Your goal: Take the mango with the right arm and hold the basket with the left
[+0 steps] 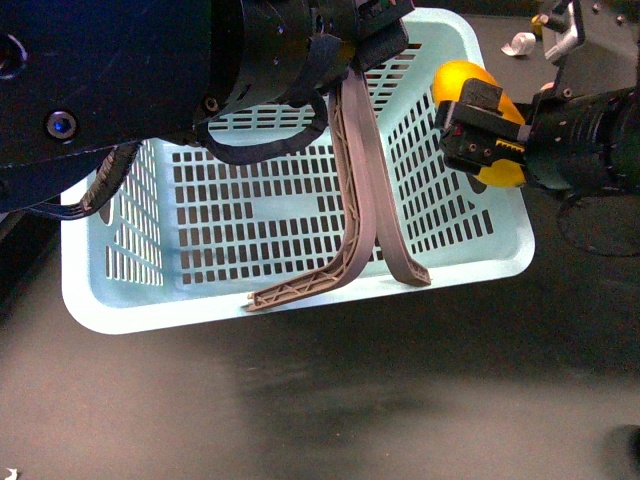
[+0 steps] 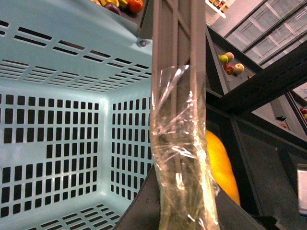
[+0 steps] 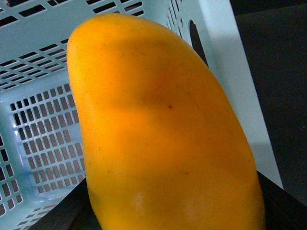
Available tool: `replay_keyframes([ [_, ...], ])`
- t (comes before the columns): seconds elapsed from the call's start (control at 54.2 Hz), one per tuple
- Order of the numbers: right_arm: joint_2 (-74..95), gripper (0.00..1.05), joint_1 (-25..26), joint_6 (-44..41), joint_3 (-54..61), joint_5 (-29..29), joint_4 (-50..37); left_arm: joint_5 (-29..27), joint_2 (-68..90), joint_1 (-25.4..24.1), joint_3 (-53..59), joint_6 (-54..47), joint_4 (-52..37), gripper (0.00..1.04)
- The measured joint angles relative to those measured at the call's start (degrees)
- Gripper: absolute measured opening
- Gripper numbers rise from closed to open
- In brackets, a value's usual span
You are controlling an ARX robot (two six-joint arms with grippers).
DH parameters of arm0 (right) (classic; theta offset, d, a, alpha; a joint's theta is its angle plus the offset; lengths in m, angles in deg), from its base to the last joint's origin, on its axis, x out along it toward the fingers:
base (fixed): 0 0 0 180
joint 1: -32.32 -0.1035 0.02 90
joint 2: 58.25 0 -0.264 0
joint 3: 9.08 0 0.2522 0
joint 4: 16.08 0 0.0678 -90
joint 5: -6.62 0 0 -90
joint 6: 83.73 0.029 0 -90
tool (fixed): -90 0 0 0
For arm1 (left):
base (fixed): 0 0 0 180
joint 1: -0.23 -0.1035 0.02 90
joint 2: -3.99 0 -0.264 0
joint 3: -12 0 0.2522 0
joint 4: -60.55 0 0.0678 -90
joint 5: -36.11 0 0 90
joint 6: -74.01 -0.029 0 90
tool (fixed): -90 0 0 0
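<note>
Two holds to account for, read from 9 o'clock across to 3 in the front view. My left arm (image 1: 120, 70) fills the corner from 10 to 12 o'clock; its jaws are pressed onto the pair of grey-brown handles (image 1: 362, 190). The left wrist view shows those handles (image 2: 177, 96), wrapped in clear film, running straight out from between the jaws. So the basket (image 1: 150, 318) hangs from that pinch, tipped, its open mouth turned toward my body camera.

At 3 o'clock of the basket, my right arm (image 1: 580, 140) reaches in from the edge; its jaws are closed across the mango (image 1: 462, 78). Yellow shows above and below the black jaws, so I read the fruit's long axis as roughly 11 to 5 o'clock, crosswise to the grip.

The relation that matters is that the mango overlaps the basket's 3 o'clock rim, on the side with the hand hole. The right wrist view has the slotted wall (image 3: 38, 120) and pale rim directly behind the fruit (image 3: 158, 134); whether it sits over the rim or just outside it, I cannot tell.

I judge both holds made. Any drop into the basket would want the right arm carried toward 9 o'clock, keeping clear of the handles.
</note>
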Motion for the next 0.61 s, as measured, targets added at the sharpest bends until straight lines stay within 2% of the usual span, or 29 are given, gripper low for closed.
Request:
replay_keyframes([
  [0.258, 4.76, 0.65, -1.14, 0.70, -4.83, 0.79, 0.33, -0.02, 0.00, -0.02, -0.02, 0.00, 0.00, 0.08],
  [0.332, 5.35, 0.79, -1.46, 0.94, -5.38, 0.81, -0.09, -0.04, 0.00, -0.02, -0.02, 0.00, 0.00, 0.08],
  [0.48, 5.07, 0.98, -1.57, 2.03, -5.33, 0.81, -1.44, -0.02, 0.00, -0.02, 0.00, 0.00, 0.00, 0.08],
  [0.609, 1.86, 0.96, -1.05, 3.50, -2.89, 0.17, -3.06, 0.42, 0.33, 0.00, 0.00, -0.50, 0.02, 0.08],
])
